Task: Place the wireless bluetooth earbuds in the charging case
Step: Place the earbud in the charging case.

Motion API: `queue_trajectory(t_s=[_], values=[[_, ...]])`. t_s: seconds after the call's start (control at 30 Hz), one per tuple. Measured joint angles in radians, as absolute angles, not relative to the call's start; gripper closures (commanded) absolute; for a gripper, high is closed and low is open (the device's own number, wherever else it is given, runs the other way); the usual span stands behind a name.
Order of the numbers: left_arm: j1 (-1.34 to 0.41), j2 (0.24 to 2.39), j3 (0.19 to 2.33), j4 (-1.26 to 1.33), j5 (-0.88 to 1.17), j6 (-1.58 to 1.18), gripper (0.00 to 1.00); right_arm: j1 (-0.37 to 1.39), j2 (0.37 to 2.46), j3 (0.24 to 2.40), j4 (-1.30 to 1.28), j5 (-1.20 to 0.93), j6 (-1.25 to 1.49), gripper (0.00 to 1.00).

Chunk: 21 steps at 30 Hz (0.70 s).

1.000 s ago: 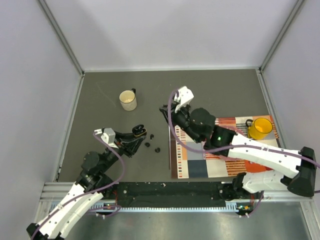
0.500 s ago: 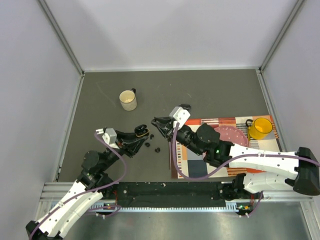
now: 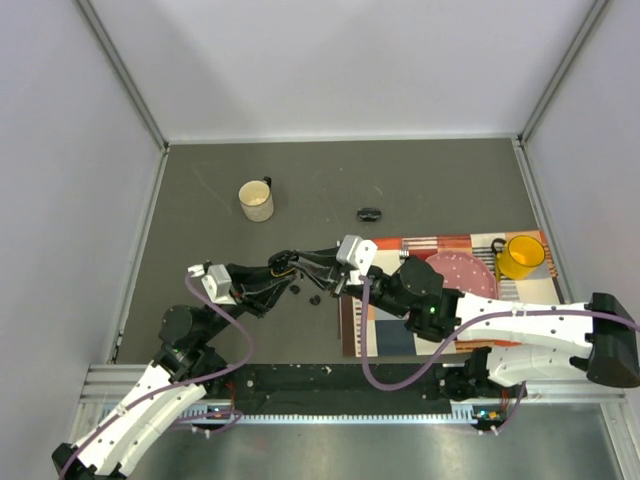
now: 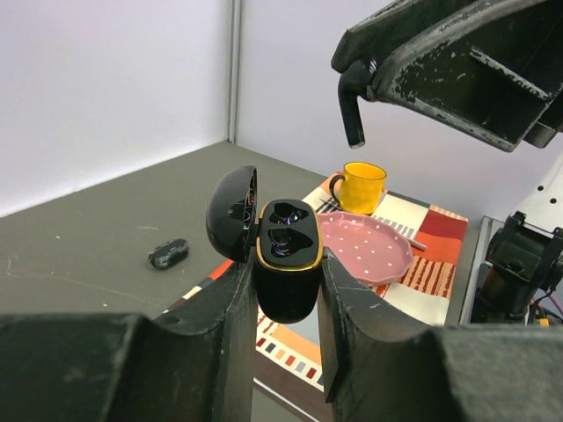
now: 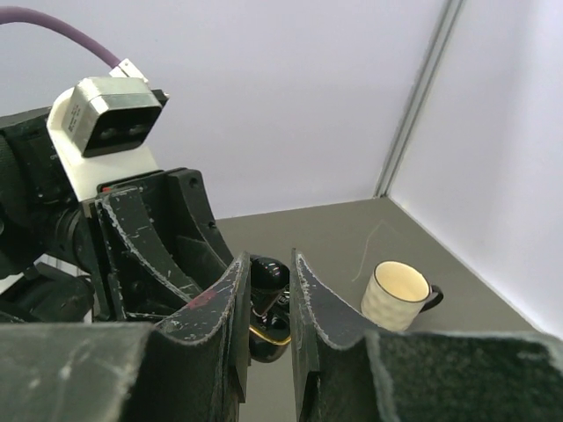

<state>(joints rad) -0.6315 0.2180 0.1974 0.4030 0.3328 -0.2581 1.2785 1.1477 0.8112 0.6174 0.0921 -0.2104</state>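
My left gripper (image 3: 278, 268) is shut on an open black charging case (image 4: 287, 264) with a gold rim, held upright above the table, its lid (image 4: 231, 211) swung to the left. My right gripper (image 3: 297, 259) hovers just above and beside the case, jaws nearly together with a narrow gap. In the right wrist view the case (image 5: 268, 334) shows through that gap. I cannot tell whether the right fingers (image 5: 220, 299) hold anything. Two tiny black earbuds (image 3: 296, 289) (image 3: 314, 298) lie on the table below the grippers. The others are hidden.
A second, closed black case (image 3: 369, 213) lies behind, also in the left wrist view (image 4: 168, 253). A cream mug (image 3: 256, 200) stands at the back left. A striped placemat (image 3: 395, 335) on the right carries a pink plate (image 3: 455, 272) and a yellow mug (image 3: 521, 256).
My right gripper has swung from the back, near the second case, forward and left to the held case, uncovering the second case. My left gripper has shifted slightly with the open case.
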Motion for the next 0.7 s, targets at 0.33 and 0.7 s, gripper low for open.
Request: queue_trajectory(t_s=[0.33,0.7], values=[[-0.632,0.218,0.197,0.412,0.344,-0.254,1.0,1.283,1.197,0.811,0.622,0.062,-0.245,1.0],[-0.632,0.218,0.198,0.413,0.344,-0.261,1.0,1.295,1.234,0.811,0.655,0.112,-0.301,1.0]])
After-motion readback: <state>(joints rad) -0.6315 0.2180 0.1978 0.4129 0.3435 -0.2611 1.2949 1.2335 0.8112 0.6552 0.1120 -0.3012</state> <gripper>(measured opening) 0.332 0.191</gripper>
